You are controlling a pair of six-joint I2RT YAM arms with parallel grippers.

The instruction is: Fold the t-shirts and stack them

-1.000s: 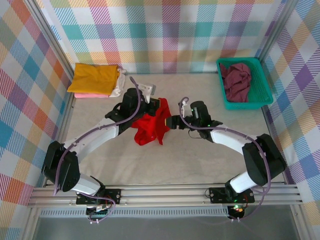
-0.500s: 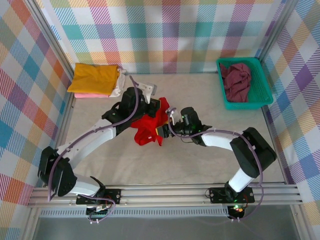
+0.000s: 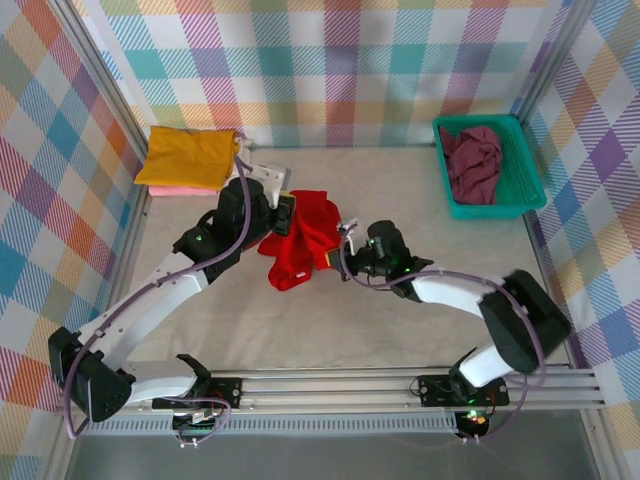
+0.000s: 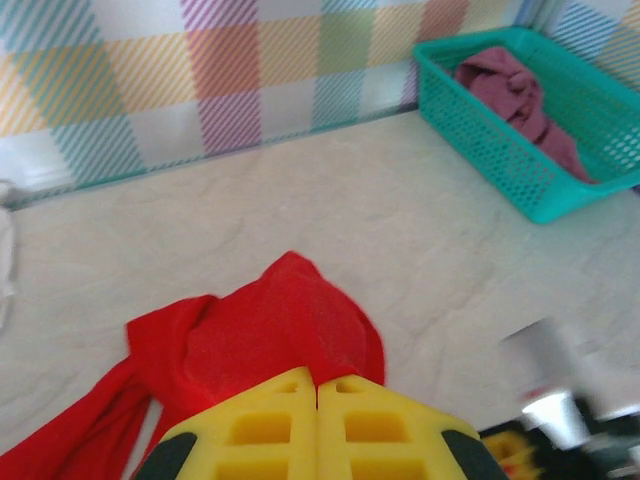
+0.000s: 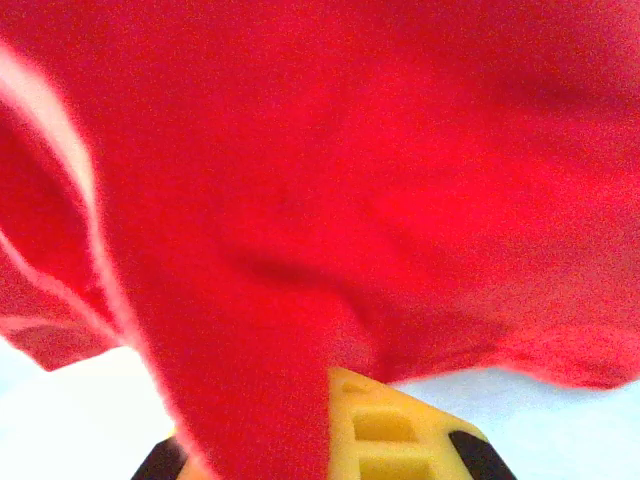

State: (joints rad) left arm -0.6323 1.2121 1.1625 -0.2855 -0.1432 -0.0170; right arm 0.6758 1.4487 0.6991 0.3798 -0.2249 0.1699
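Red t-shirt (image 3: 300, 248) bunched at mid-desk (image 3: 410, 200), clamped between left gripper (image 3: 280, 212) jaws shut on its far-left edge and right gripper (image 3: 342, 258) jaws shut on its right edge, likely to slip free or spread twisted if pulled apart unevenly.

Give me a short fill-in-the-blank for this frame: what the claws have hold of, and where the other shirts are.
1. The left claw and the right claw are both shut on the ___.
2. The maroon t-shirt lies crumpled inside the ___.
3. The yellow t-shirt lies folded in the far ___ corner.

Missing words: red t-shirt; teal basket; left.
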